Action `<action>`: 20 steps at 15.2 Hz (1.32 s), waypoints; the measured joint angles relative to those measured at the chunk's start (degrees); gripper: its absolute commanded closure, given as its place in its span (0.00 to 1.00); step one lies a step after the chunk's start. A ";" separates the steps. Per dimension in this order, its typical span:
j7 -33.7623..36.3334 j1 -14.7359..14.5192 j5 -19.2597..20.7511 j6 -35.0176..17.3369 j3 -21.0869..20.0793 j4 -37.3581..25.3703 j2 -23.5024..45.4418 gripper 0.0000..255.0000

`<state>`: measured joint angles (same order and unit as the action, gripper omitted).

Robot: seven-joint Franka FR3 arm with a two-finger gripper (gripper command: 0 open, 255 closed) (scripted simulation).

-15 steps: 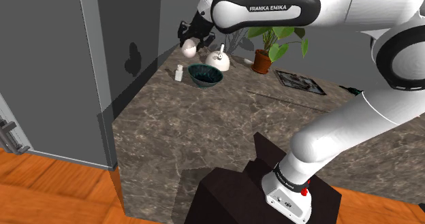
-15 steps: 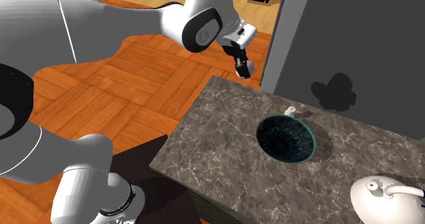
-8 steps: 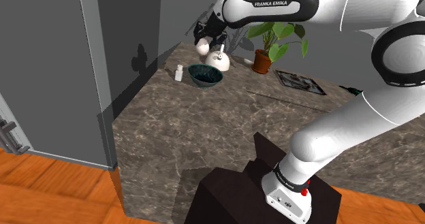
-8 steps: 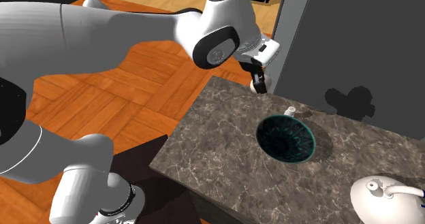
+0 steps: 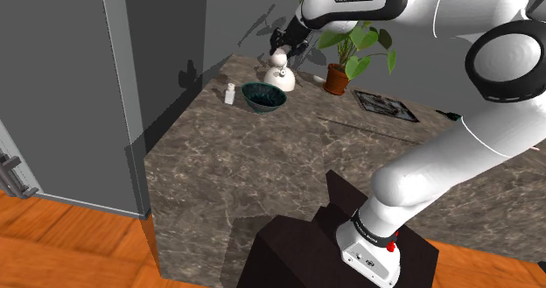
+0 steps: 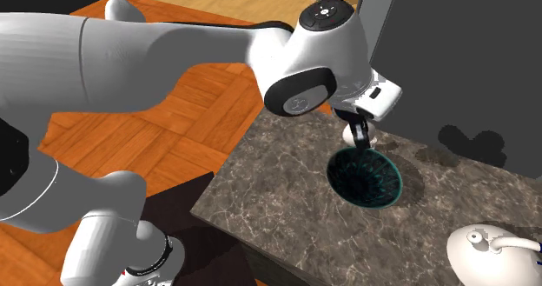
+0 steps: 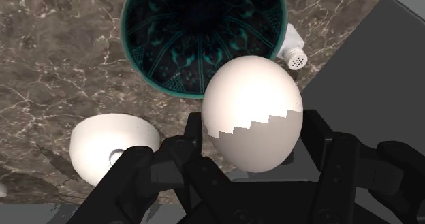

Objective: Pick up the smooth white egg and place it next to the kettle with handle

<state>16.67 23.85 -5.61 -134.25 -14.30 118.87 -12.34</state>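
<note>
1. wrist view: the egg's [image 7: 252,114] lower end is in plain view between the black fingers [image 7: 334,154].
2. there a finger covers part of the kettle [image 7: 109,148], and the edge cuts the bowl [image 7: 201,32].
3. second exterior view: the kettle [image 6: 486,249], at 5 o'clock, runs off the edge.
4. shoulder view: the tray [image 5: 385,104], at 4 o'clock of the plant pot [image 5: 336,78], holds something too small to tell.

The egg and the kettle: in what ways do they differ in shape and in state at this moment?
The egg is a plain smooth oval; the kettle is squat and round, with a spout. The egg is clasped in the gripper above the counter; the kettle stands on the counter, with nothing holding it. Both are whitish.
</note>
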 measured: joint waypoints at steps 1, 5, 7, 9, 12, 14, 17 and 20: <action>-1.48 0.39 -0.36 0.04 0.87 -0.61 0.72 1.00; -7.64 2.06 -2.06 0.06 4.32 -3.06 3.66 1.00; -10.92 3.06 -3.07 0.79 6.10 -4.96 5.17 1.00; -13.73 3.97 -3.97 1.59 7.57 -7.09 6.80 1.00; -17.61 5.33 -5.23 2.50 9.46 -10.59 9.93 1.00; -20.29 6.46 -6.16 3.80 10.72 -14.08 12.57 1.00; -23.89 8.04 -7.58 4.94 12.19 -17.92 15.90 1.00; -27.31 9.94 -8.94 7.27 13.56 -23.75 20.10 1.00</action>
<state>-10.64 33.78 -14.56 -126.98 -0.75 95.12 7.76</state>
